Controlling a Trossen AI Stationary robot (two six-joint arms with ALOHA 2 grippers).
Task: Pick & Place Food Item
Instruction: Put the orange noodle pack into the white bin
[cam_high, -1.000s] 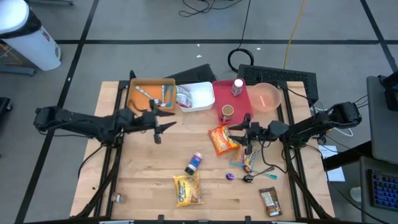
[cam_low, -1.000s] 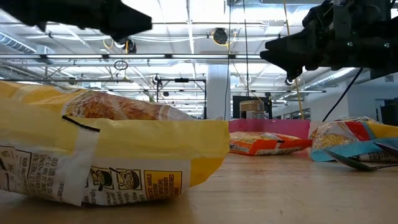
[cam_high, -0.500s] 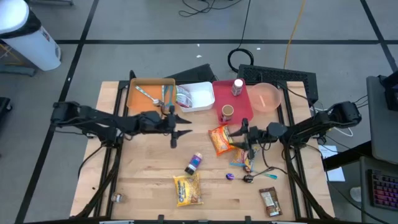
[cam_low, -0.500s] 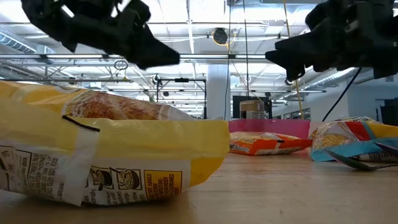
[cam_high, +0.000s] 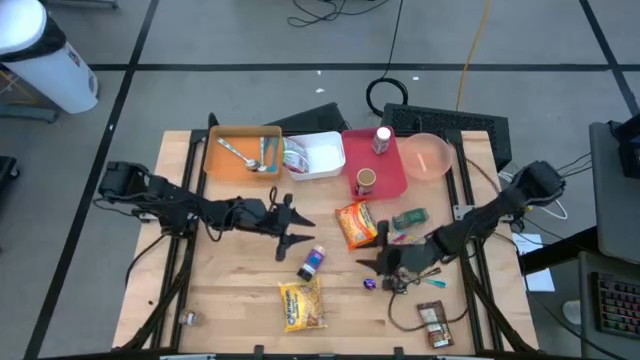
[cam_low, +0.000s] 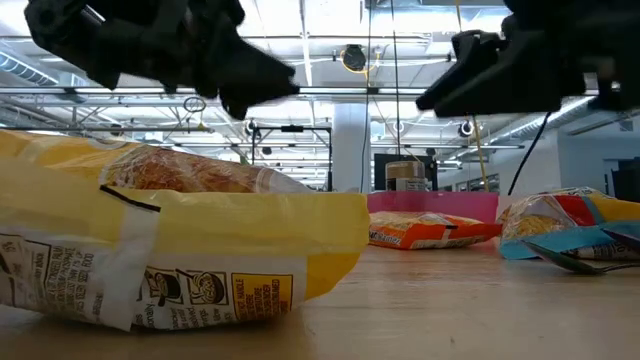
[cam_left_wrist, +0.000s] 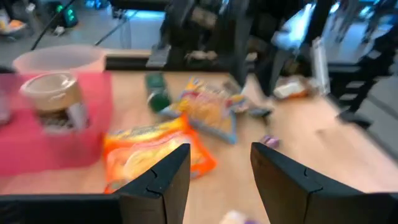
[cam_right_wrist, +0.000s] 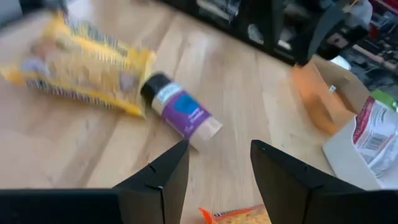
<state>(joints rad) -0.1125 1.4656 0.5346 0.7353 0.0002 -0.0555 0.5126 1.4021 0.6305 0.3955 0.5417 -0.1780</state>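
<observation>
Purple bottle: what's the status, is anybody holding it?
Both grippers open, empty: left gripper, right gripper. Purple bottle lying untouched between them. Nothing blocking it.

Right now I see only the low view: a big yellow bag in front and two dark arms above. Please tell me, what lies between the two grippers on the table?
Observer: A small bottle with a purple label lies on its side between the left gripper and the right gripper.
Operator: Are the grippers holding something?
Observer: No. Both wrist views show open fingers with nothing between them.
Operator: Is there some container for the food?
Observer: Yes, an orange tray, a white bin and a red tray stand in a row at the far edge.
</observation>
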